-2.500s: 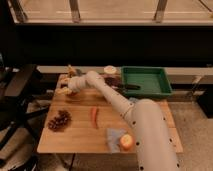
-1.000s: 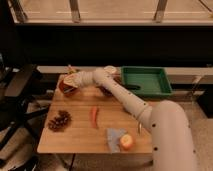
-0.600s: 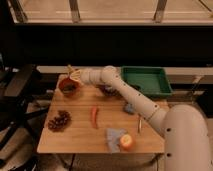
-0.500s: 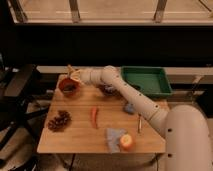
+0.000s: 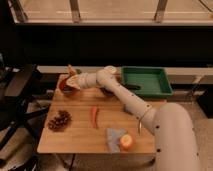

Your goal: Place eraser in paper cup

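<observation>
Wooden table (image 5: 75, 142) stands in front of a dark wall, with a window ledge running above.

Far left, off the table, is a black chair (image 5: 21, 92).

On the table's left front portion lies a bunch of dark grapes (image 5: 59, 120), well apart from everything else.

At the back-left corner sits a reddish-brown bowl (image 5: 64, 87). The gripper (image 5: 72, 81) is positioned right at this bowl, over its right side, reaching in from the right. It is spread open, but whether it grips anything cannot be told from this view. The eraser cannot be picked out.

Near the table's middle lies an orange-red stick (image 5: 95, 116), set lengthwise front to back, clear of its neighbours.

The paper cup (image 5: 111, 70) stands upright at the back edge, just left of the tray and partly hidden behind the bend of the arm. It is well apart from the gripper. A dark pan (image 5: 106, 91) sits just in front of it, partly covered by the arm.

Toward the front right, a blue-grey cloth (image 5: 114, 136) lies flat, with an orange round fruit (image 5: 127, 142) resting on its right part.

A green tray (image 5: 146, 82) occupies the back-right corner.

The white arm (image 5: 130, 102) enters from the lower right and crosses the table diagonally to the back left.
</observation>
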